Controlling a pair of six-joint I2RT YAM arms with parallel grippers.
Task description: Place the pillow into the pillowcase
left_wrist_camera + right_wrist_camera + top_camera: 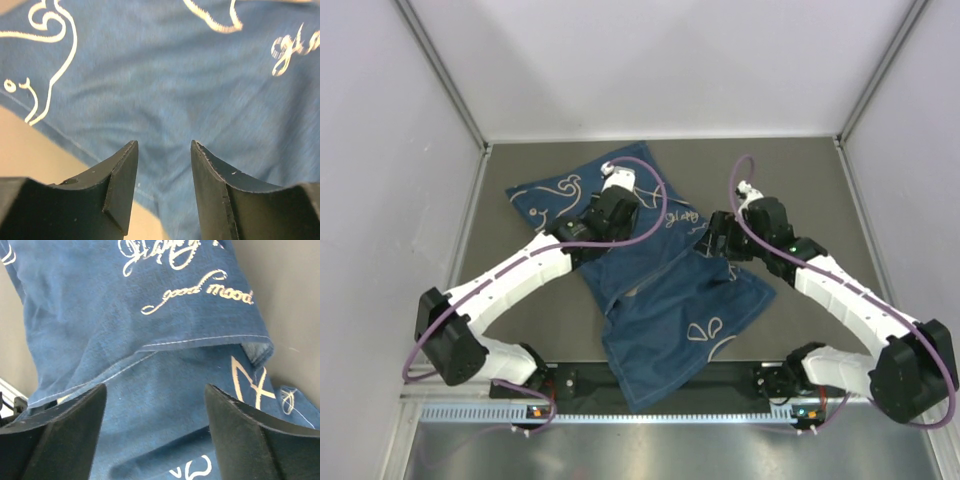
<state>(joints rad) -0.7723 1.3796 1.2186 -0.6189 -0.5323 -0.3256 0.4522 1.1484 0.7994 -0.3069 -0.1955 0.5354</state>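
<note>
Left gripper (164,146) hovers with its fingers apart and nothing between them, the pillowcase (165,75) just beneath its tips. Right gripper (155,390) stands wider, equally empty, over the case's stitched hem (200,341). No pillow shows anywhere — judging by the plump fabric beneath both grippers, it is probably inside already — leaving the slack end behind them to straighten.
</note>
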